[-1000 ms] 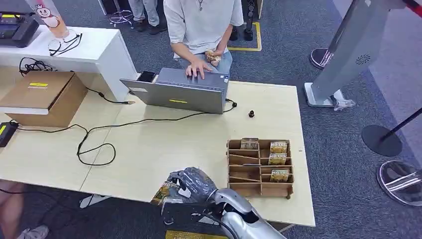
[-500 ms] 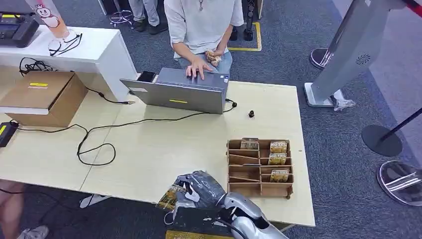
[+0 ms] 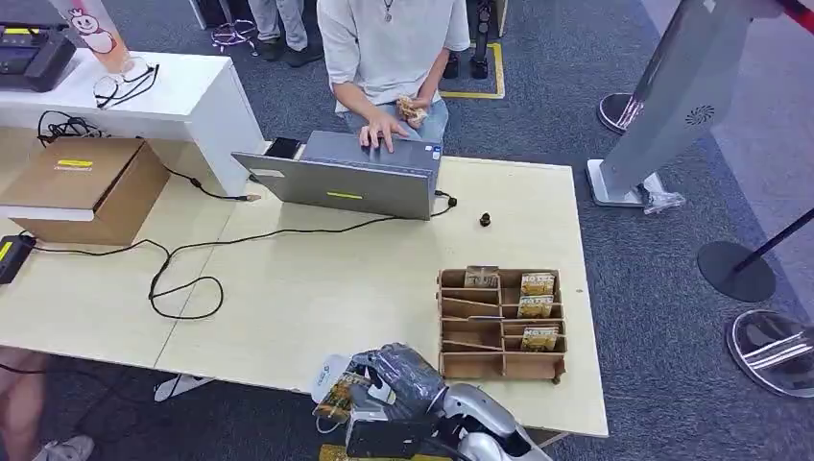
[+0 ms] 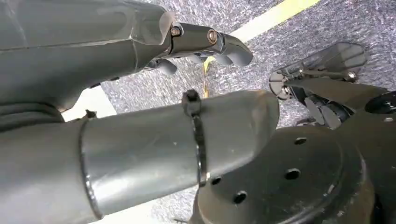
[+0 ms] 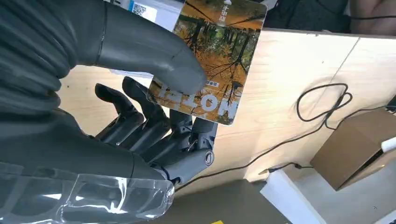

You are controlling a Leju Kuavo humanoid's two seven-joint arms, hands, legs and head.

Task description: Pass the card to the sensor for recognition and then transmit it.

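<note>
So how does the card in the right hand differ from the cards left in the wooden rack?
The held card is pinched by the right hand over the table's near edge; the rack cards stand in the wooden rack compartments. The held one is alone; those are several. All share the autumn-coloured print.

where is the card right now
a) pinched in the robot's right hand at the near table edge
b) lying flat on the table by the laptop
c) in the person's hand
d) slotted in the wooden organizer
a: the right wrist view shows the card pinched between the thumb and fingers of the right hand, and the head view puts it at the near edge of the table.
</note>
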